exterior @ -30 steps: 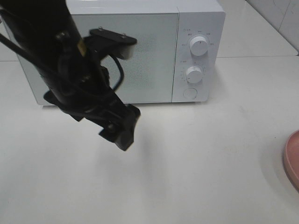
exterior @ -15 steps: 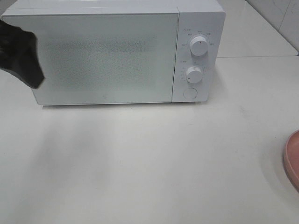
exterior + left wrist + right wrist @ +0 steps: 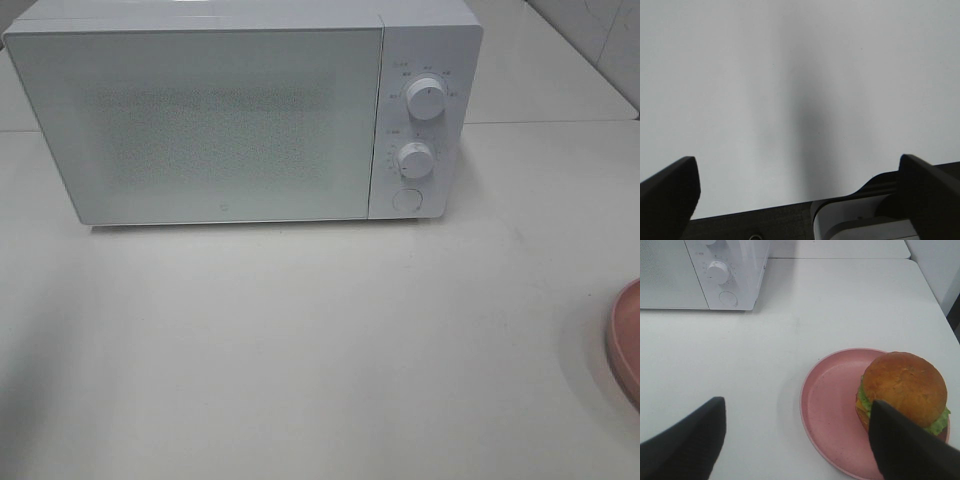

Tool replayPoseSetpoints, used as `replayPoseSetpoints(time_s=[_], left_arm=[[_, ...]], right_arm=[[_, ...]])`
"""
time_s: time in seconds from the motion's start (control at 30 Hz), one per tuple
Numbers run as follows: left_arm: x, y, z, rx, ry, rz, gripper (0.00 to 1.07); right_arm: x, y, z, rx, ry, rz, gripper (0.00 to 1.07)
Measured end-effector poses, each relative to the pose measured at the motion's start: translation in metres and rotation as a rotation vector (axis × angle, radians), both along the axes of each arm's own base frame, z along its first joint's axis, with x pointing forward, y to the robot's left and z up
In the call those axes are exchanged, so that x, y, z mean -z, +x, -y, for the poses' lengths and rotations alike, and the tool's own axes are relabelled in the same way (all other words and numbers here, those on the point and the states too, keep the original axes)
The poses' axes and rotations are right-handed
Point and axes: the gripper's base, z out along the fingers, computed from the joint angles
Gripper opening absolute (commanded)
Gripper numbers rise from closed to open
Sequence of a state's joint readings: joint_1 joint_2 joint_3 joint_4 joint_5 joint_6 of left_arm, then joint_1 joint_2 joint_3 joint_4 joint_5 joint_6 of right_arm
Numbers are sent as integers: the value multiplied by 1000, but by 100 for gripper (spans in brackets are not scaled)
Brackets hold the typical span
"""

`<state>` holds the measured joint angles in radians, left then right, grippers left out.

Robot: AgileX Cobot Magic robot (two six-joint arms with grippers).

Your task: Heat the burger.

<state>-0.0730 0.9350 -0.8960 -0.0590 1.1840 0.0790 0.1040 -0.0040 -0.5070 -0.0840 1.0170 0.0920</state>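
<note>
Spreading across every view, the white table (image 3: pixel 330 340) is the biggest thing here, bare over most of its middle. Microwave (image 3: pixel 240 115) stands at the far side of it, door (image 3: pixel 210 125) shut flush, two dials (image 3: pixel 427 100) and a round button (image 3: pixel 406 199) on the panel at the door's right edge. Pink plate (image 3: pixel 840 405) sits near the right edge of the table, well apart from the oven; only a sliver of its rim shows in the high view. Burger (image 3: pixel 902 390) rests on the plate, off-centre toward the rim, bun up, lettuce and cheese showing at the side.

Right gripper (image 3: pixel 797 440) hovers over the plate, jaws spread wide, nothing between them; one finger (image 3: pixel 905 445) overlaps the burger in the wrist view, though contact cannot be judged. Left gripper (image 3: pixel 797 187) hangs above bare table, jaws fully apart, holding nothing. Neither arm shows in the high view.

Step in hand, as judged: the very end. Door closed, food out on the plate, nothing inside as far as can be told through the frosted door.

Next move likely calls for nothing more than keeping the arms clear and the door shut.
</note>
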Motion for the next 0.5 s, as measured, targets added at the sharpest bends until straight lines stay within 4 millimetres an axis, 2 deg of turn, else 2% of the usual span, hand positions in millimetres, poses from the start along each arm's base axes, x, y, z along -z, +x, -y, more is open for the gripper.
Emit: replayPoseSetpoints(time_s=[0.03, 0.07, 0.1, 0.13, 0.2, 0.23, 0.3, 0.33, 0.5], left_arm=[[0, 0, 0, 0, 0, 0, 100], [4, -15, -1, 5, 0, 42, 100], [4, -15, -1, 5, 0, 42, 100], [10, -29, -2, 14, 3, 79, 100], [12, -35, -3, 18, 5, 92, 100], [17, -47, -4, 30, 9, 126, 100], [20, -53, -4, 34, 11, 141, 100], [26, -64, -5, 38, 12, 165, 100], [40, -80, -6, 42, 13, 182, 100]], right_arm=[[0, 0, 0, 0, 0, 0, 76], [0, 0, 0, 0, 0, 0, 76], [0, 0, 0, 0, 0, 0, 76], [0, 0, 0, 0, 0, 0, 76], [0, 0, 0, 0, 0, 0, 76], [0, 0, 0, 0, 0, 0, 76], [0, 0, 0, 0, 0, 0, 76], [0, 0, 0, 0, 0, 0, 76], [0, 0, 0, 0, 0, 0, 76]])
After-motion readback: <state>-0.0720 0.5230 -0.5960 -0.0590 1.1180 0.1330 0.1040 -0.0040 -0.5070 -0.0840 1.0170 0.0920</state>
